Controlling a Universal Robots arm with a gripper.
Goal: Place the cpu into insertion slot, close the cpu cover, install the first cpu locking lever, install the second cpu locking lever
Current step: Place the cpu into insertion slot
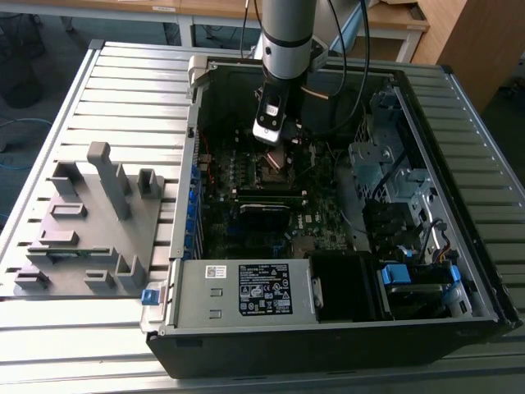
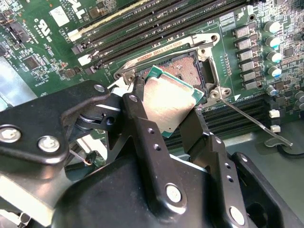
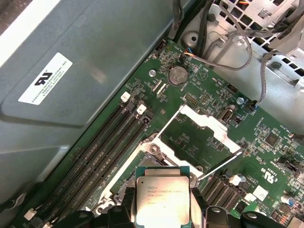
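Note:
My gripper [image 2: 168, 102] is shut on the cpu [image 2: 172, 105], a flat square chip with a dull silver top, pinched at two opposite edges by the black fingers [image 2: 138, 111]. The cpu hangs just over the insertion slot [image 2: 186, 65], whose dark pin field and silvery rim show past its edge. In the first wrist view the cpu [image 3: 163, 197] sits in the gripper [image 3: 163, 211], and the cpu cover [image 3: 211, 127] stands swung open beyond the slot, green board showing through its window. A thin lever rod [image 2: 251, 121] sticks out unlatched. In the exterior view the gripper [image 1: 273, 141] hovers over the slot [image 1: 276, 168].
Long black memory slots [image 2: 142, 23] run on both sides of the socket. The open computer case holds a grey power supply [image 1: 238, 291], a drive cage [image 1: 385, 164] and loose cables. A grey fixture plate with upright blocks [image 1: 90, 230] lies at the exterior view's left.

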